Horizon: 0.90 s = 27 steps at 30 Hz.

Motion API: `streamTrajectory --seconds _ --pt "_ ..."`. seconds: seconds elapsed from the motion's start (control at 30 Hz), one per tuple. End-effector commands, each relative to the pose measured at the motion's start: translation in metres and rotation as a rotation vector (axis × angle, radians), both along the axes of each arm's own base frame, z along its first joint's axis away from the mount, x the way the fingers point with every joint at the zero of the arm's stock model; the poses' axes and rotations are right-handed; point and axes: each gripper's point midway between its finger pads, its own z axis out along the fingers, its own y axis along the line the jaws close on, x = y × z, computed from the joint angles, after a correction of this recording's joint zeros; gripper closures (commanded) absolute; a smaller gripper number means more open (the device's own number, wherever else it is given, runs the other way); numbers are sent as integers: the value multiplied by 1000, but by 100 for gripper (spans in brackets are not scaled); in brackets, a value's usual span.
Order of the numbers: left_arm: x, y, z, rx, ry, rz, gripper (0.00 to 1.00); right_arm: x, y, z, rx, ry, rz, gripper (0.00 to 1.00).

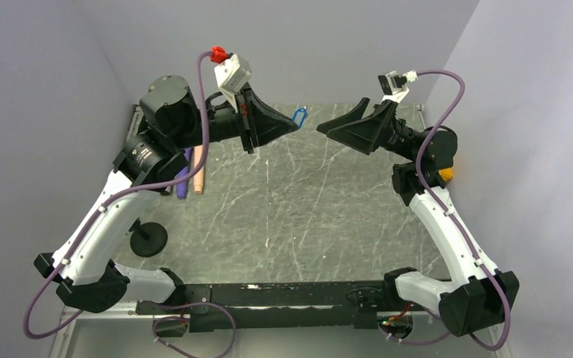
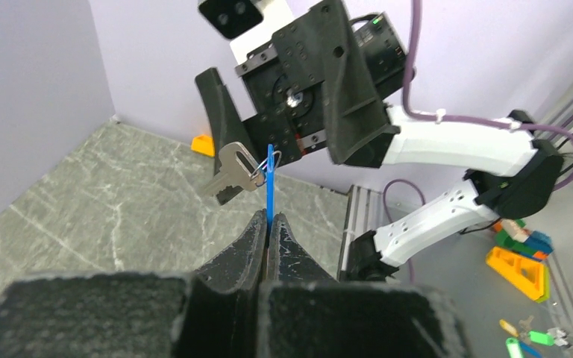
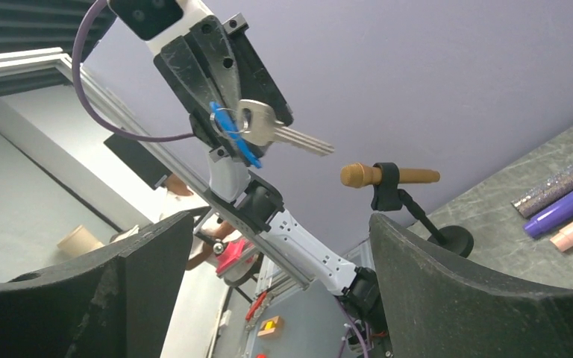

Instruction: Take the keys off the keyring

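My left gripper [image 1: 295, 125] is raised above the table's far middle and shut on a thin bright-blue tag [image 2: 269, 186], seen edge-on. A small wire keyring [image 2: 262, 167] links the tag to a silver key [image 2: 231, 170] that hangs to its left. In the right wrist view the key [image 3: 277, 133] points right from the blue tag [image 3: 236, 136]. In the top view only the blue tag [image 1: 300, 117] shows. My right gripper [image 1: 341, 115] is open and empty. It faces the left gripper across a short gap, apart from the key. Its fingers [image 3: 448, 283] stand wide.
Purple, glittery silver and peach cylinders [image 1: 192, 173] lie at the table's left, also in the right wrist view [image 3: 567, 205]. A brown microphone-like piece [image 3: 388, 176] sits on a black round-based stand [image 1: 148, 239]. An orange block [image 1: 445, 175] lies behind the right arm.
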Motion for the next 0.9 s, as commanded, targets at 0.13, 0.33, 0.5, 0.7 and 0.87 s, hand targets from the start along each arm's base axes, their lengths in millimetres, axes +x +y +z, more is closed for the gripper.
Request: streamTrajectory --seconds 0.13,0.33,0.5,0.7,0.87 --pt "-28 6 50 -160 -42 -100 100 -2 -2 33 85 -114 -9 8" --pt "-33 5 64 -218 -22 -145 100 -9 -5 57 170 -158 61 10" --pt "-39 1 72 -264 -1 -213 100 -20 -9 76 212 -217 101 13" --pt "-53 -3 87 -341 6 -339 100 -33 -13 95 255 -265 159 14" --pt "-58 -8 91 -377 34 -437 100 -34 -13 99 245 -271 155 16"
